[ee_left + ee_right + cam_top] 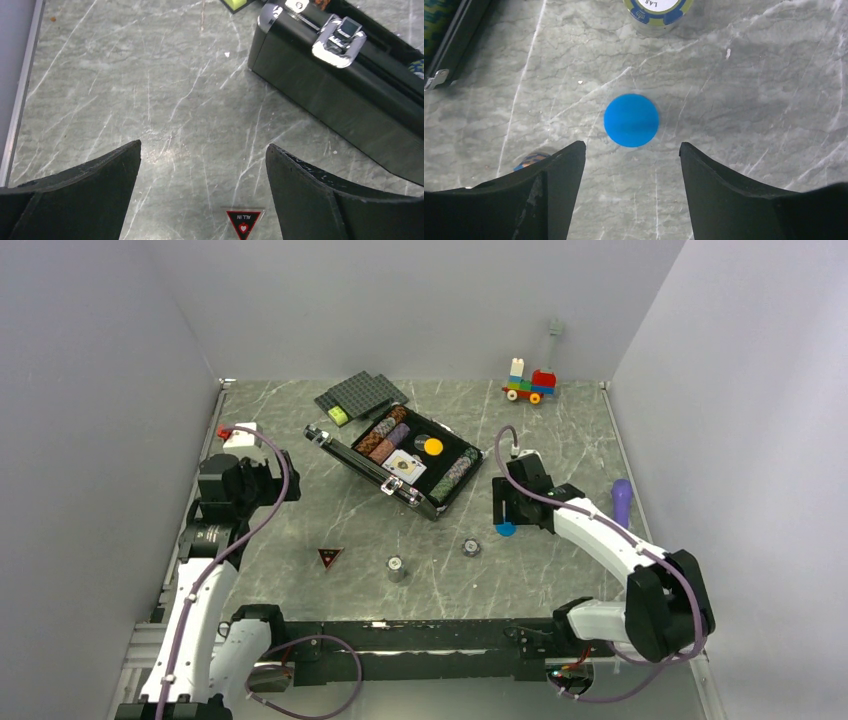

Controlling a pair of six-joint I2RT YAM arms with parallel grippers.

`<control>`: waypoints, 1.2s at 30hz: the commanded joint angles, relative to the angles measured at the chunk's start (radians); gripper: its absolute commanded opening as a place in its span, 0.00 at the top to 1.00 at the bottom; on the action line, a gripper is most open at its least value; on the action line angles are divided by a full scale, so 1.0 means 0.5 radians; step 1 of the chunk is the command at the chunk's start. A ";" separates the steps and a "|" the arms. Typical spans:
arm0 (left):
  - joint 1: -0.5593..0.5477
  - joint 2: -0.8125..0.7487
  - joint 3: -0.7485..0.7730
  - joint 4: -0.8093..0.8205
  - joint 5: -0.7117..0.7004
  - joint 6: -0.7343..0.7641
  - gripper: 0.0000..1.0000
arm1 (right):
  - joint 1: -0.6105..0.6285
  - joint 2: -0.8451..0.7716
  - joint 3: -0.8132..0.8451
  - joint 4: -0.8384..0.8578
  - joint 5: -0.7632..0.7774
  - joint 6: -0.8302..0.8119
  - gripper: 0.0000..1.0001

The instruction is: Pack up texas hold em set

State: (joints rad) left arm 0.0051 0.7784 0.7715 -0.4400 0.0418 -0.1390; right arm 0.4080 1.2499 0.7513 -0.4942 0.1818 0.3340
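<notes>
While the black briefcase (365, 472) lies open and slantwise in the middle of the grey marbled table (560, 430), its tray shows chip rows (385, 430) of mixed colours along both sides. Cards (405, 467) lie face up near the front wall, with a yellow disc (433, 446) beside them. In the left wrist view the case's dark front wall and a silver latch (340, 40) fill the upper right corner.

Just off the case's right-hand corner a blue disc (506, 529) lies flat on the table. The right gripper (632, 145) hangs over it with its jaws spread, one finger to each side, neither touching the disc as far as I can see.

Near the disc, toward the arms, sits a small chip stack (471, 547). A second chip stack (397, 568) stands further left, and a triangular red-and-black marker (330, 557) lies left again, all three apart from the case. The left gripper (204, 147) hovers above the table to the left of the marker and the case, jaws wide apart with nothing between them.

Just behind the case lie dark studded baseplates (362, 395) with a yellow-green brick (339, 416) at their near edge. A toy car (530, 385) of coloured bricks stands at the far right by the back wall, and a purple object (622, 502) sits by the right wall.
</notes>
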 commanded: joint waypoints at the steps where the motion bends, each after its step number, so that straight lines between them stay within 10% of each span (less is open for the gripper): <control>1: 0.002 -0.037 0.000 0.104 0.109 0.017 0.02 | -0.063 0.106 -0.008 0.219 0.016 -0.001 0.26; 36: 0.003 -0.132 -0.043 0.105 0.136 -0.016 0.02 | -0.018 0.385 0.016 0.176 -0.061 0.052 0.31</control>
State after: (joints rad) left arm 0.0051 0.7303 0.7555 -0.4236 0.0864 -0.1429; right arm 0.3927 1.4353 0.7452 -0.4072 0.1246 0.3386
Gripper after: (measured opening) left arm 0.985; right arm 0.699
